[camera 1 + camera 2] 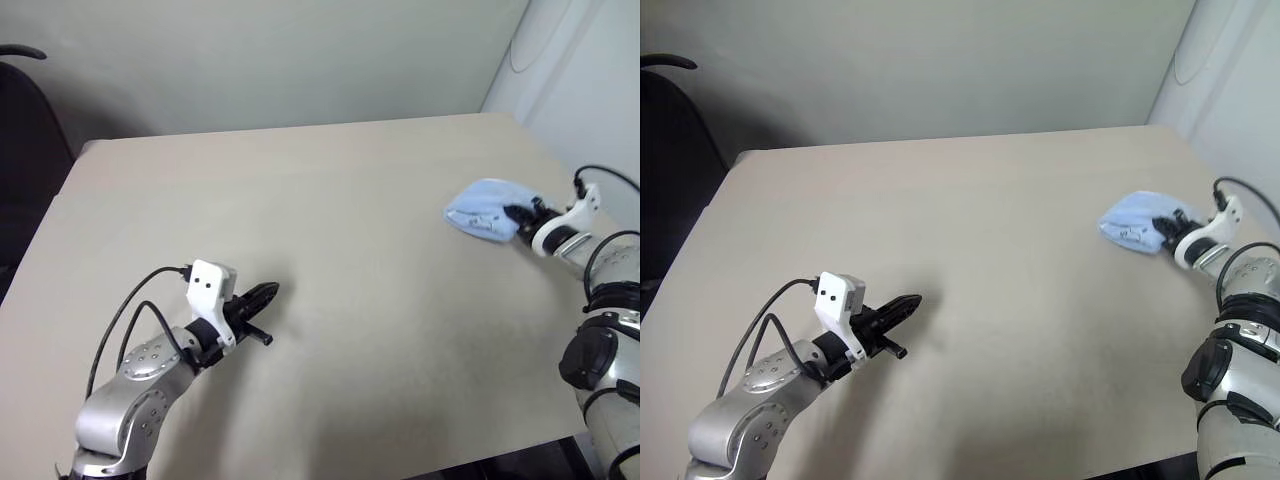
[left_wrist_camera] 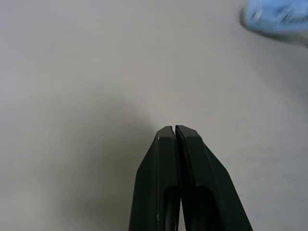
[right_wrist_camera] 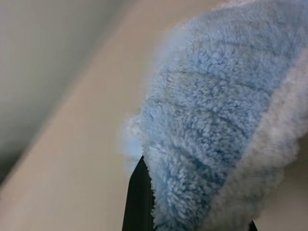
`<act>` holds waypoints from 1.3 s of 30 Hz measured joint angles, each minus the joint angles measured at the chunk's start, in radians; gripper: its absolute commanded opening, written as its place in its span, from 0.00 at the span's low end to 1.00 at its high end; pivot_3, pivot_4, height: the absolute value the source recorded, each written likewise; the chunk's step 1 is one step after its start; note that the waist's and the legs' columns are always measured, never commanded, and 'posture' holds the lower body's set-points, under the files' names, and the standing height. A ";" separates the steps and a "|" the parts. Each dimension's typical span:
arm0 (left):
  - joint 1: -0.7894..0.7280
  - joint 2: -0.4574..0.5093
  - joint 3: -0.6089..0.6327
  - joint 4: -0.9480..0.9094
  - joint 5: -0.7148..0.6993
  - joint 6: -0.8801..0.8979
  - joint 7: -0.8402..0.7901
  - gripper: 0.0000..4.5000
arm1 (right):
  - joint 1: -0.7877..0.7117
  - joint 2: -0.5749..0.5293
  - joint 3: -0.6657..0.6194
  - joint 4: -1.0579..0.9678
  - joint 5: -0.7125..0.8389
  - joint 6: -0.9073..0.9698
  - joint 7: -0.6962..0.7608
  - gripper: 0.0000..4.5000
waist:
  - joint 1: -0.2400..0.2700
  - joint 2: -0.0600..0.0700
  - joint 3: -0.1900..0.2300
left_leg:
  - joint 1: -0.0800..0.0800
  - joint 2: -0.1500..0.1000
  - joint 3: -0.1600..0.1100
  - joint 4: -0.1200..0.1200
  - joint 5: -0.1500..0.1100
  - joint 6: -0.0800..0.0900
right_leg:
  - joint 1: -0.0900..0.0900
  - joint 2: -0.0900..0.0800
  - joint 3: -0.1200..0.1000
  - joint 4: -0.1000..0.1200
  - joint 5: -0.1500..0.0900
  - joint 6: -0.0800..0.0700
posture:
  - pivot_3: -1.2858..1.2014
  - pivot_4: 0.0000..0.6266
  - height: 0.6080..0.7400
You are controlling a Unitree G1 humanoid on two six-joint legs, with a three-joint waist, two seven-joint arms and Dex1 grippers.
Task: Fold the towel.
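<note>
Left eye view: right hand (image 1: 520, 213) at 3 o'clock, reaching forward, clenched on bunched light-blue towel (image 1: 483, 208); left hand (image 1: 268, 292) closed, empty.

Left end effector (image 1: 268, 293) closed and empty; right end effector (image 1: 517, 213) clamped on cloth.

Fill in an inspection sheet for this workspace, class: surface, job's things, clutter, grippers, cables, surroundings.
Surface: beige table, bare in the middle.
Job's things: towel, bunched at the table's right side.
Clutter: nothing seen.
Grippers: left gripper shut, holding nothing, over the near left of the table; right gripper shut on the towel.
Cables: black cables looped at both wrists.
Surroundings: pale wall behind; dark chair at far left.
</note>
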 measured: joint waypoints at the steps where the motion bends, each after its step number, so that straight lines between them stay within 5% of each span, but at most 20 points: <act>1: 0.000 0.000 0.000 0.002 0.001 0.000 0.000 0.03 | 0.000 0.002 -0.001 0.037 -0.007 -0.028 -0.024 0.00 | 0.000 0.000 0.000 | 0.000 0.000 0.001 0.000 0.000 0.000 | -0.001 0.000 0.001 0.001 0.000 0.000 | 0.52 0.24 1.00; 4: 0.000 0.000 0.000 0.002 0.001 0.000 0.000 0.03 | -0.012 0.002 -0.001 0.094 -0.020 -0.079 -0.058 0.00 | 0.000 0.000 0.000 | 0.000 0.000 0.001 0.000 0.000 0.001 | -0.001 0.000 0.002 0.001 0.000 0.000 | 0.52 0.24 1.00; 5: 0.001 0.000 0.000 0.001 0.001 0.000 0.001 0.03 | -0.019 0.002 0.000 0.102 -0.024 -0.090 -0.063 0.14 | 0.001 0.000 0.000 | 0.000 0.000 0.001 0.000 0.000 0.001 | -0.001 0.000 0.002 0.001 0.000 0.000 | 0.52 0.24 1.00; 16: 0.043 -0.002 0.008 -0.003 -0.001 0.000 0.009 0.03 | 0.028 -0.016 0.027 0.013 -0.034 -0.079 0.015 0.97 | 0.007 0.000 0.000 | -0.001 0.000 0.001 0.001 -0.001 0.002 | -0.001 0.000 0.002 0.000 0.000 0.000 | 0.52 0.24 1.00; 32: 0.057 -0.011 0.186 0.112 0.010 -0.047 0.039 0.03 | 0.419 -0.119 -0.027 -0.462 0.031 0.010 0.116 0.99 | 0.003 0.000 0.000 | 0.002 -0.001 0.002 0.001 -0.001 0.002 | 0.002 0.000 0.004 0.001 -0.002 0.003 | 0.52 0.24 1.00; 39: -0.070 0.011 0.280 0.254 0.110 -0.190 0.097 0.03 | 0.464 -0.091 0.228 -0.842 -0.068 -0.186 0.244 0.99 | -0.015 0.000 0.000 | 0.002 -0.002 0.002 0.001 -0.003 0.005 | 0.003 0.001 0.004 0.000 -0.002 0.003 | 0.52 0.24 1.00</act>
